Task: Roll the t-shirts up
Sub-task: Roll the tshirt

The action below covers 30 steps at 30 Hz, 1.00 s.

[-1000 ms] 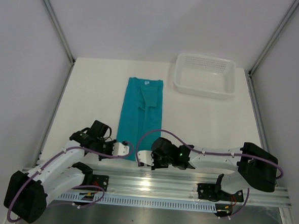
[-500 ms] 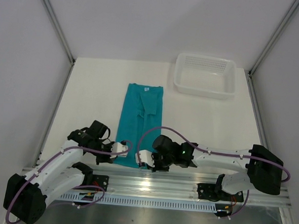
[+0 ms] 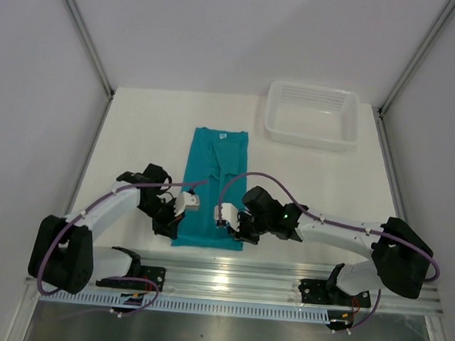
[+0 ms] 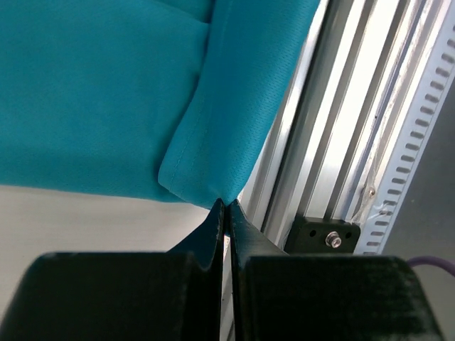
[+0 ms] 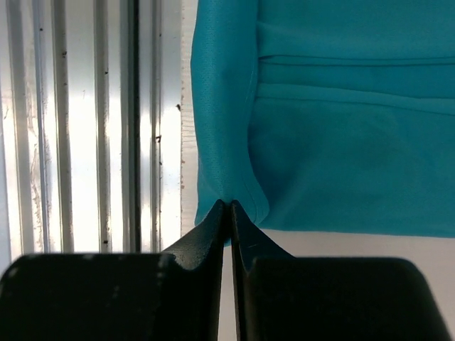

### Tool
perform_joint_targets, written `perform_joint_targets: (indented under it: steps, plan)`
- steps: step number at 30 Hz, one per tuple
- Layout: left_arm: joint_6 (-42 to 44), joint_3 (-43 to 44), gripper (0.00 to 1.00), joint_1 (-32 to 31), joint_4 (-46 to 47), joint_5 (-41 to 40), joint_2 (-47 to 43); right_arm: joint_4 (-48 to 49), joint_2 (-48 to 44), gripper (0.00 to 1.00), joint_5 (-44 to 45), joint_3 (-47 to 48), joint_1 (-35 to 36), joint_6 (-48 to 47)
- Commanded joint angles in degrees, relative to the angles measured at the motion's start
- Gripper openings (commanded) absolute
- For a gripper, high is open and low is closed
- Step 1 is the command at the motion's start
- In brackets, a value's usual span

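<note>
1. Task item: the t-shirt (image 3: 214,177), teal, lies on the tabletop (image 3: 137,134) folded into a narrow strip. Its long axis runs from the aluminium rail (image 3: 282,282) at the near edge toward the far side, with the white neck label (image 3: 222,137) at the far end.
2. Left tool (image 3: 187,204): the fingers are pressed together on the left corner of the near hem (image 3: 207,245). The left wrist view shows the fabric corner pinched at the tips and raised off the surface.
3. Right tool (image 3: 224,215): the fingers are likewise pressed together, pinching the right near corner.
4. Governing relation: both tools sit at the near end, one on each long edge and about level with each other. Nearly all of the strip lies ahead of them, away from the arm bases. Neither arm is noticeably nearer.
5. Judgement: the roll is only starting. The coming move should carry both corners forward along the long axis together, since uneven travel would skew the roll.
6. The white basket (image 3: 310,137) stands well apart at the far right, clear of the work.
</note>
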Motion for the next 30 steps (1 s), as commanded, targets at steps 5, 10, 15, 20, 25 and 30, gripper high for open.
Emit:
perform_joint_targets:
  steps: [5, 10, 15, 20, 25, 30]
  plan:
    - [-3.5, 6.4, 0.01, 5.3, 0.8, 5.6, 7.9, 4.7, 1.8, 0.10, -0.4, 0.5, -2.8, 2.9]
    - [-4.6, 8.3, 0.01, 6.1, 1.7, 4.7, 12.9, 6.7, 1.2, 0.13, 1.4, -0.1, -5.3, 4.9]
    - [-5.5, 9.8, 0.01, 6.9, 1.9, 4.1, 18.1, 6.3, -0.8, 0.26, 0.9, -0.3, -7.4, 7.0]
    - [-6.4, 10.0, 0.01, 7.1, 3.0, 4.3, 19.6, 6.4, -3.2, 0.27, 4.4, -0.5, -8.0, 8.5]
    - [-7.2, 10.9, 0.01, 7.2, 3.8, 3.2, 20.0, 9.8, -5.2, 0.25, 9.4, -0.3, -5.8, 13.1]
    - [-8.0, 11.7, 0.02, 7.2, 3.9, 2.0, 21.4, 18.7, -3.3, 0.20, 9.6, -1.7, -0.6, 20.1]
